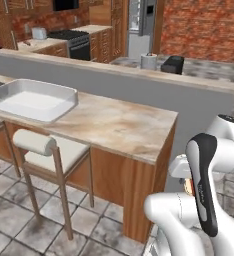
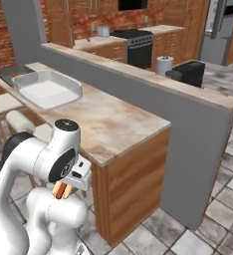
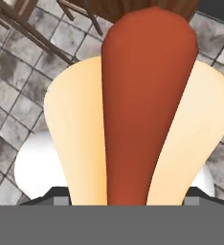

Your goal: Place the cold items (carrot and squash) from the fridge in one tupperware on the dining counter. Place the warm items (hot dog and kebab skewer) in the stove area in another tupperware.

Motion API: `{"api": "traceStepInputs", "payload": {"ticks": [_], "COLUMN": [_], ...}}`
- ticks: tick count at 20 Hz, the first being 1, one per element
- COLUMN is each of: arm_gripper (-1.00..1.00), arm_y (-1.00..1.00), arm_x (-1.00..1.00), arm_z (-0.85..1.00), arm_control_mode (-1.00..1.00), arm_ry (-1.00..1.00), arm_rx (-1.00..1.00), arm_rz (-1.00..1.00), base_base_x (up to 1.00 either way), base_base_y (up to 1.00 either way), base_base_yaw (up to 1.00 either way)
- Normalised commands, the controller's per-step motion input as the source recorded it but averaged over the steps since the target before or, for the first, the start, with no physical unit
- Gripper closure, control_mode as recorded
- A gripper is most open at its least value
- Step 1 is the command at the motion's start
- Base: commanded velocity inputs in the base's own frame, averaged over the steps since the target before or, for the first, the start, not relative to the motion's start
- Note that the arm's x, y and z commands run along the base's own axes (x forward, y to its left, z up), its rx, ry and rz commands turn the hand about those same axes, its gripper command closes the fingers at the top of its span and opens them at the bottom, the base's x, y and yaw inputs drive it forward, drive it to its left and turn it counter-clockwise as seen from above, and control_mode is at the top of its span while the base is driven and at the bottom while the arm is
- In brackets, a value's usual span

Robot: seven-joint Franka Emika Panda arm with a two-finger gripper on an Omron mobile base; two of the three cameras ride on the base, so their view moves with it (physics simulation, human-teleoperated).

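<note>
Hand view is showing the hot dog (image 3: 150, 105) close up, its red sausage lying in a pale bun, running straight out from between the fingers over the tiled floor (image 3: 18, 86), so the hand (image 2: 63, 191) is grasping the hot dog. From the right base view the arm is tucked low beside the base, carrying the hot dog well below the top of the bench (image 2: 113, 124). A white tupperware (image 2: 49, 89) is sitting on the bench, well apart from the hand, and looks empty. Doing this carry well probably means lifting the hot dog clear above the bench edge before reaching across, keeping the grip steady so the bun is not slipping, and lowering it inside the walls of the tupperware before letting go. A stool (image 1: 49, 150) is standing under the bench edge and could get in the way of a low swing.
</note>
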Motion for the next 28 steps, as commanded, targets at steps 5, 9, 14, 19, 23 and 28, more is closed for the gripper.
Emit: {"api": "traceStepInputs", "payload": {"ticks": [5, 9, 14, 19, 23, 28], "arm_gripper": [1.0, 1.0, 1.0, 1.0, 1.0, 1.0], "arm_y": [0.0, 0.0, 0.0, 0.0, 0.0, 0.0], "arm_x": [0.0, 0.0, 0.0, 0.0, 0.0, 0.0], "arm_z": [0.0, 0.0, 0.0, 0.0, 0.0, 0.0], "arm_control_mode": [1.0, 1.0, 1.0, 1.0, 1.0, 1.0], "arm_ry": [0.0, 0.0, 0.0, 0.0, 0.0, 0.0], "arm_rx": [0.0, 0.0, 0.0, 0.0, 0.0, 0.0], "arm_rz": [0.0, 0.0, 0.0, 0.0, 0.0, 0.0], "base_base_x": [0.0, 0.0, 0.0, 0.0, 0.0, 0.0], "base_base_y": [0.81, 0.71, 0.62, 0.74, 0.93, 0.98], "base_base_yaw": [-0.33, -0.3, -0.27, -0.26, -0.23, -0.24]}}
